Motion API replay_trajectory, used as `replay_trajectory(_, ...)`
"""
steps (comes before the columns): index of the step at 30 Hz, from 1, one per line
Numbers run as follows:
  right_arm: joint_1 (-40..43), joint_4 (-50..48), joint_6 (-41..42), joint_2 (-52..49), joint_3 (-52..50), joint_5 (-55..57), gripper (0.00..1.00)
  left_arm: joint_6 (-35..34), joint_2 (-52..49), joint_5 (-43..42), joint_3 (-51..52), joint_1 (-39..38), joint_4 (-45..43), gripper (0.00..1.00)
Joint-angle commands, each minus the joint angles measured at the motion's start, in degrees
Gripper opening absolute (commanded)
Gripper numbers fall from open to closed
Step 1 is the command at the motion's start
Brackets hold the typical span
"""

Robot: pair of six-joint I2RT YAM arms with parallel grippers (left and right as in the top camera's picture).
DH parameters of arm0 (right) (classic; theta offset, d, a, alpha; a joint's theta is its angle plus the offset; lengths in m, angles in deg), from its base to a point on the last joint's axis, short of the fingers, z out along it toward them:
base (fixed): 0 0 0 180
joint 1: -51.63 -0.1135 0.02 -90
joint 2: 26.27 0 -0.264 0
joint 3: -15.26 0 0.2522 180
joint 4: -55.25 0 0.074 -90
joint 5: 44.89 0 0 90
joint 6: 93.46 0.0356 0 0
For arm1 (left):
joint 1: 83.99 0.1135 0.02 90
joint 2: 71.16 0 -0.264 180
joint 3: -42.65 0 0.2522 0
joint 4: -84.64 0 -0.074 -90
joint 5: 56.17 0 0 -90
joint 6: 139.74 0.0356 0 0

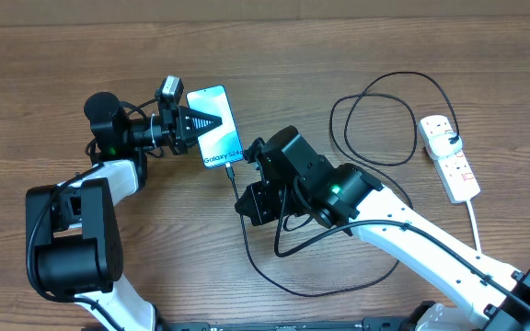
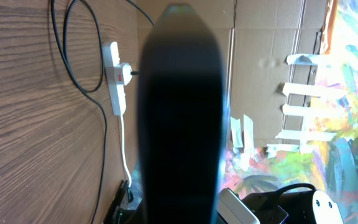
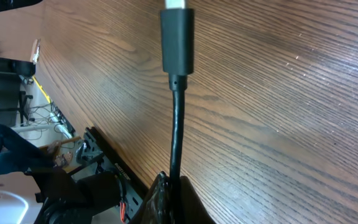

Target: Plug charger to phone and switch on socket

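1. Charger [image 3: 178, 118] slack curls in a loose black loop on the wooden surface [image 1: 63, 55], nearest the arm bases
2. Just beyond the loop, the right hand [image 1: 245, 198] is clamped on the cable a short way behind the connector [image 3: 178, 40], fingers pinched tight around it
3. The connector's tip meets the near end of the phone [image 1: 221, 145]; whether it is fully seated cannot be told
4. Left of centre, the phone sits at a slant, light blue screen up, with "Galaxy S24+" at its near end; the left hand [image 1: 217, 120] is closed on it from the left
5. At the far right, the white socket [image 1: 449, 156] lies on the surface, well apart from the phone; more cable loops just left of it and reaches a plug [image 1: 442, 136] at its far end
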Motion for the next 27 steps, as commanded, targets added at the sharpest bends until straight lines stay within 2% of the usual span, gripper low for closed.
replay_trajectory(1,0.1,-0.5,0.2,-0.1,1.0,0.6,0.04,-0.8,0.3,0.3,-1.3,0.1,-0.5,0.04)
replay_trajectory(27,0.1,-0.3,1.0,-0.1,1.0,-0.4,0.04,0.3,0.3,2.0,-1.3,-1.3,-0.5,0.04)
